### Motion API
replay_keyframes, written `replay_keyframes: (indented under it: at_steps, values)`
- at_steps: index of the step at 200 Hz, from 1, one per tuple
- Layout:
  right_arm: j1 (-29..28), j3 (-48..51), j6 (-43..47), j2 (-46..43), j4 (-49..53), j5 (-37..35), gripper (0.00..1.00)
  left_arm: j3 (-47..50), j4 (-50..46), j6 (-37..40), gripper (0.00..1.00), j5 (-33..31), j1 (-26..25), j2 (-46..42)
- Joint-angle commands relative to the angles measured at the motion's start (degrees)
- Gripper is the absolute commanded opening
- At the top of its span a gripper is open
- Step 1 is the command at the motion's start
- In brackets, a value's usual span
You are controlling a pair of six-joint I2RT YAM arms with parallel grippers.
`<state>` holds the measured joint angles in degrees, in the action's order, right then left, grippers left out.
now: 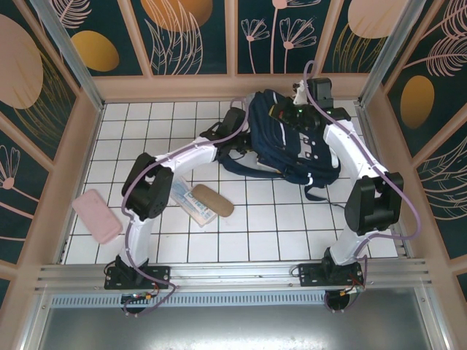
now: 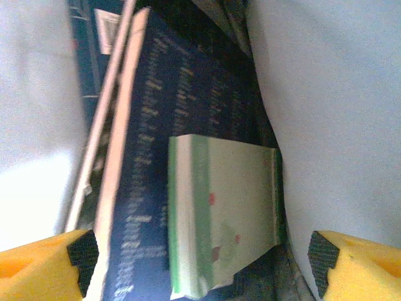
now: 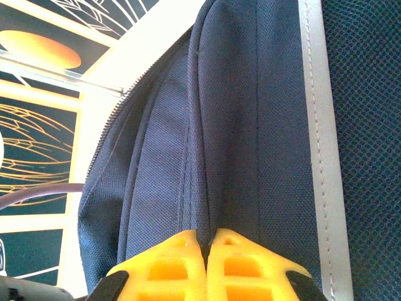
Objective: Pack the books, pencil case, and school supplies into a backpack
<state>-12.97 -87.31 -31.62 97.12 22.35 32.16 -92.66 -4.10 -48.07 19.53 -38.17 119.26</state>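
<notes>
Navy fabric is bunching between the yellow fingers of the right gripper (image 3: 207,246), which is clamping tight on a fold of the backpack (image 3: 250,125) beside its zip edge. Seen from above, the backpack is lying at the far side of the tiled table (image 1: 277,233), right of centre, and the left arm (image 1: 197,157) is reaching into its opening from the left. Inside, the left gripper (image 2: 202,254) is hovering with its fingers spread wide and grasping nothing. Beyond them the pale green flat box (image 2: 225,213) is resting on the cover of a dark navy book (image 2: 150,144), tucked against the pale lining (image 2: 332,125) on the right (the print on the box is too blurred to read). Another navy book (image 2: 103,25) with a white label is showing at the upper left of that view. Out on the table, a clear packet (image 1: 188,198) with blue print is lying near the left arm's elbow, a brown oblong pouch (image 1: 213,200) is lying just beside it, and a pink pencil case (image 1: 96,215) is sitting further left, well apart from the backpack.
</notes>
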Motion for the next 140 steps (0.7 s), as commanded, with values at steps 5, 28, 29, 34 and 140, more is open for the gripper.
replay_keyframes:
  at_steps: [5,28,29,34,140]
  values:
    - [-0.9,1.2,1.7,-3.4,-5.0,1.3,0.00,6.5,-2.9,1.7,0.88,-4.9,3.0,-8.9]
    - [-2.5,2.2,2.8,-3.0,-5.3,0.4,0.00,14.0,-5.9,1.8,0.87,-10.5,6.5,-15.2]
    - [-2.6,2.2,2.9,-3.0,-5.4,0.3,0.00,14.3,-6.0,1.8,0.87,-10.7,6.7,-15.5]
    - [-3.0,2.4,3.0,-2.9,-5.4,0.2,0.00,15.9,-6.7,1.8,0.87,-11.8,7.5,-16.8]
    - [-13.4,5.9,8.9,3.7,-4.6,-8.3,0.08,37.7,-23.5,1.8,0.95,-30.6,30.0,-39.2]
